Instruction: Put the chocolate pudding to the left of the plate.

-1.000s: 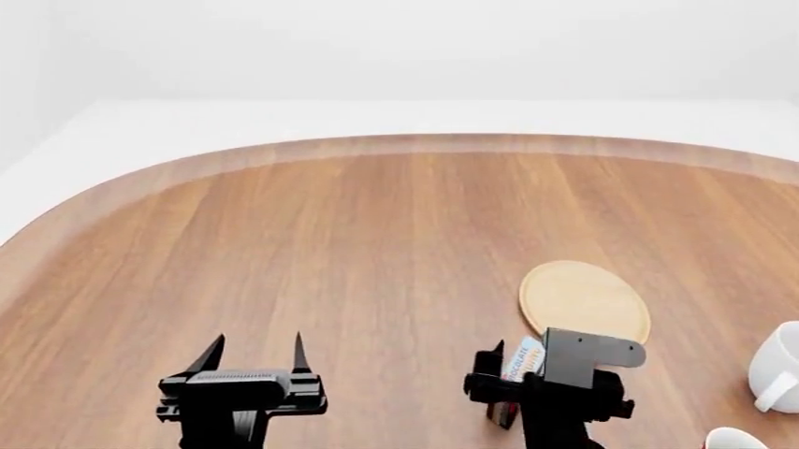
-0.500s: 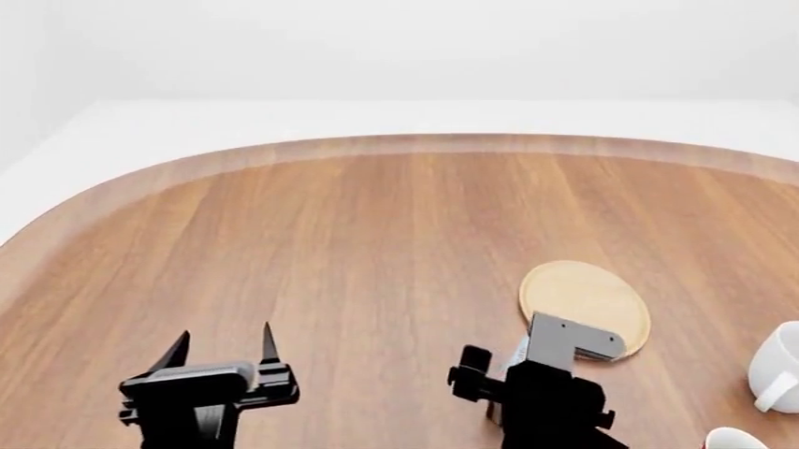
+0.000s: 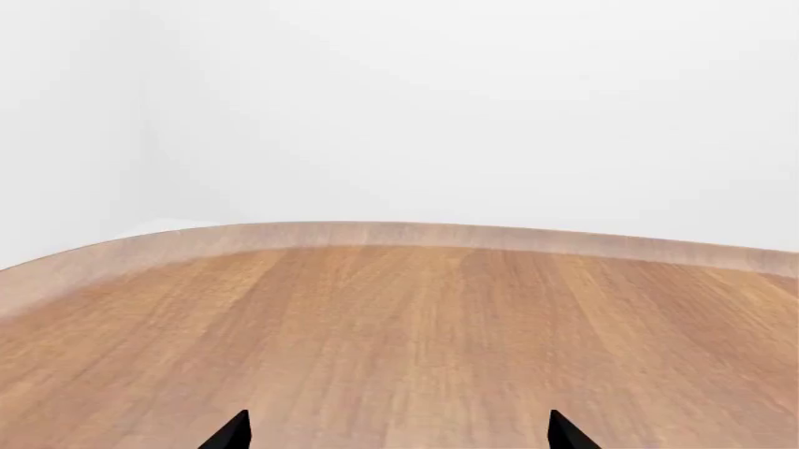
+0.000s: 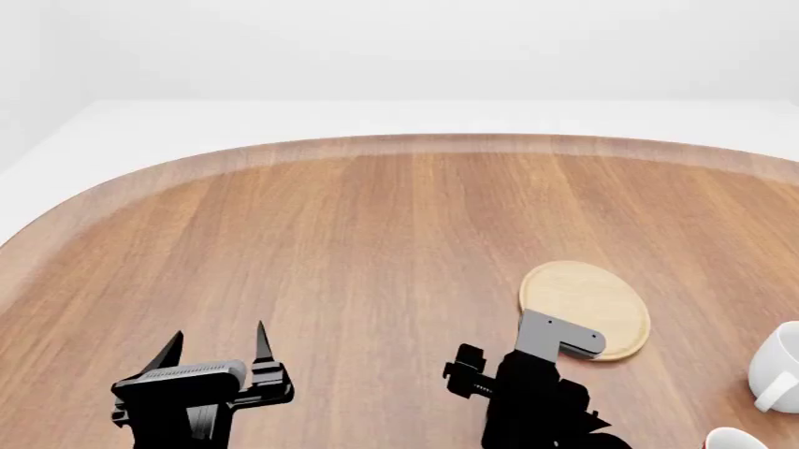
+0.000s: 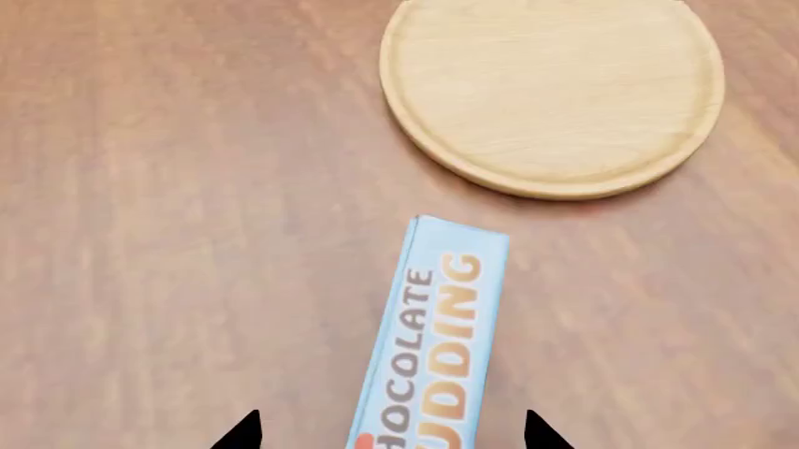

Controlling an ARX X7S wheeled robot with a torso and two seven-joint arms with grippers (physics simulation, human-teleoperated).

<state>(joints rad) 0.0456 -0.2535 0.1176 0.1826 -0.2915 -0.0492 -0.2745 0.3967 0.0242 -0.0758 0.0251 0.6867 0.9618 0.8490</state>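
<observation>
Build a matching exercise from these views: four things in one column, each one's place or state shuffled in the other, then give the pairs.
1. pale-blue-edged chocolate pudding carton
2. round light tan wooden plate
3. white mug
4. black left gripper

A. open, nothing between its fingertips
B. far right in the head view
C. between the right gripper's fingertips
D. lying flat just past the carton's far end

Pairs: 1-C, 2-D, 3-B, 4-A
</observation>
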